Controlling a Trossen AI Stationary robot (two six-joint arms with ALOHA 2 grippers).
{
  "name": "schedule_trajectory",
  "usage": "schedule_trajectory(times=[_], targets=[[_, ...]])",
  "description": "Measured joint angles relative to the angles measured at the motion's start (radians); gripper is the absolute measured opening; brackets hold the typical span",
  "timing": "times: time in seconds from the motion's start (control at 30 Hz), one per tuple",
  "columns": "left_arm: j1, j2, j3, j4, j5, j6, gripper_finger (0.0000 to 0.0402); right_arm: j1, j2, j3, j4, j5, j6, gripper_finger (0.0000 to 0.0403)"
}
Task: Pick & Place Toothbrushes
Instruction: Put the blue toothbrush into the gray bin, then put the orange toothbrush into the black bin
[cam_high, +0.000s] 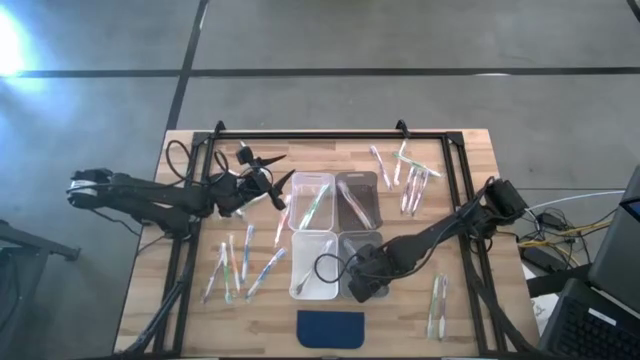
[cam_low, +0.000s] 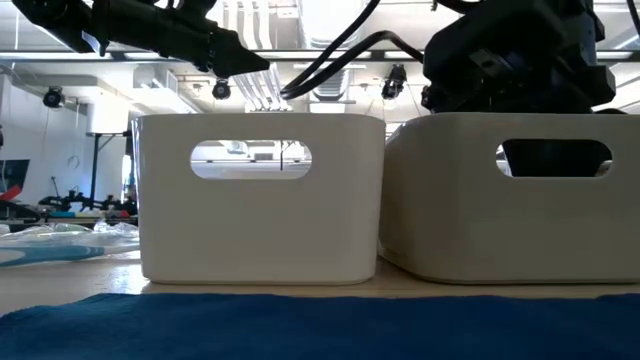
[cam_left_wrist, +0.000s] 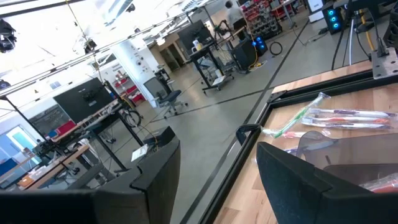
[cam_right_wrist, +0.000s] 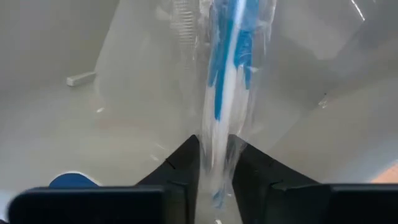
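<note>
Right arm low, left arm raised: right fingers (cam_right_wrist: 214, 163) around a blue toothbrush (cam_right_wrist: 227, 74), left fingers (cam_left_wrist: 214, 168) apart.

The wooden table (cam_high: 470, 150) carries four bins (cam_high: 335, 235) grouped at its centre, a blue pad (cam_high: 331, 328) at 6 o'clock, and loose toothbrushes (cam_high: 238, 265) at 8, 1 and 4 o'clock.

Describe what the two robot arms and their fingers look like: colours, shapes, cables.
Both arms are dark, nearly black, built of slim jointed segments. The left arm has a pale grey piece at its outer end; the right arm has a blocky housing near its base. A black cable loops beside the right gripper. The fingers are flat, matte black wedges with angular tips.
</note>
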Motion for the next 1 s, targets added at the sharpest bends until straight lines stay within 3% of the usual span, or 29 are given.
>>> schedule_trajectory(times=[0.23, 0.47, 0.7, 1.0], targets=[[0.000, 0.000, 0.000, 0.000, 0.000, 0.000, 0.0216, -0.004, -0.027, 0.006, -0.007, 0.000, -0.020, 0.0145], [0.000, 0.000, -0.001, 0.000, 0.000, -0.006, 0.0216, -0.004, -0.112, 0.029, -0.011, 0.042, -0.040, 0.0169], [0.000, 0.000, -0.001, -0.006, 0.000, -0.020, 0.0216, -0.008, -0.202, 0.026, -0.093, 0.138, -0.096, 0.0163], [0.000, 0.000, -0.002, -0.011, 0.000, -0.019, 0.0216, -0.077, -0.324, 0.024, -0.254, 0.352, -0.252, 0.0129]])
